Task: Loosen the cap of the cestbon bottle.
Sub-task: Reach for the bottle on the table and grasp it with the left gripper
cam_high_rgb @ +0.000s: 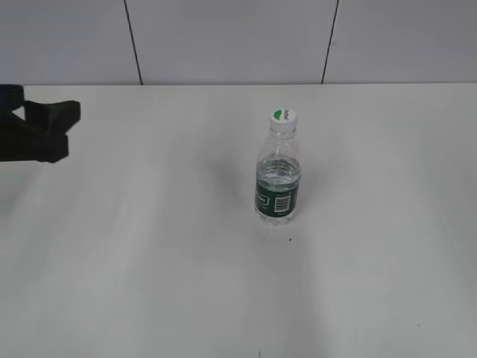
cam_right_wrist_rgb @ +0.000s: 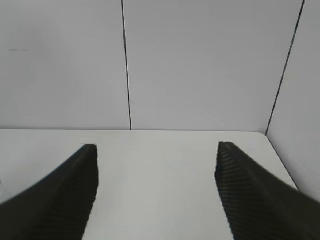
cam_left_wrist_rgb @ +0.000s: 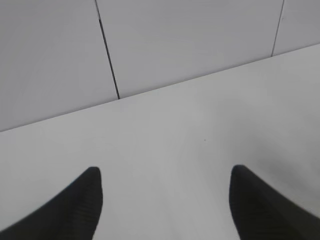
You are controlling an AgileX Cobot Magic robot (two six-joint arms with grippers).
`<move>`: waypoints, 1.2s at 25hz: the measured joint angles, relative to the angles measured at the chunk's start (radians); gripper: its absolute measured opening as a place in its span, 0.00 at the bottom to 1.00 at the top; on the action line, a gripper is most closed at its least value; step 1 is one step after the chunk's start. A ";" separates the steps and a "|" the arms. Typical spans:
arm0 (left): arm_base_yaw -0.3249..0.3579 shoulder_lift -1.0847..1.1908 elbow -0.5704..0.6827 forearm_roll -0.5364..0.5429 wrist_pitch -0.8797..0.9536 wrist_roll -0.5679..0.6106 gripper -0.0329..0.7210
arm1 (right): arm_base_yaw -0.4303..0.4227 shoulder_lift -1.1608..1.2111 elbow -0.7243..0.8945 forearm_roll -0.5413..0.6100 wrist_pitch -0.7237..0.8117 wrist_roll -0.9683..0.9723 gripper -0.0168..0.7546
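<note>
The cestbon bottle (cam_high_rgb: pixel 279 179) stands upright near the middle of the white table in the exterior view, clear with a dark green label band. Its white cap (cam_high_rgb: pixel 283 115) with a green patch sits on the neck. My left gripper (cam_high_rgb: pixel 63 128) is at the far left edge of that view, well away from the bottle. In the left wrist view it (cam_left_wrist_rgb: pixel 165 172) is open and empty over bare table. My right gripper (cam_right_wrist_rgb: pixel 156 150) is open and empty in the right wrist view; it does not show in the exterior view. Only the right wrist view shows the bottle, faintly at its far left edge.
The white table (cam_high_rgb: pixel 149 261) runs back to a grey panelled wall (cam_high_rgb: pixel 223 37) with dark seams. In the right wrist view the table's right edge (cam_right_wrist_rgb: pixel 277 152) meets the wall corner. A small dark speck (cam_high_rgb: pixel 290 239) lies in front of the bottle.
</note>
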 joint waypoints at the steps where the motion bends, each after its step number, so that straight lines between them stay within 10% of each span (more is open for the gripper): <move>1: 0.000 0.043 0.000 0.068 -0.046 -0.058 0.68 | 0.000 0.013 0.000 0.000 -0.015 -0.001 0.74; 9: 0.080 0.356 0.000 0.507 -0.449 -0.427 0.68 | 0.000 0.092 0.000 0.000 -0.056 -0.003 0.74; 30: 0.187 0.974 -0.384 1.259 -0.863 -0.464 0.74 | 0.000 0.231 0.000 -0.002 -0.112 -0.039 0.74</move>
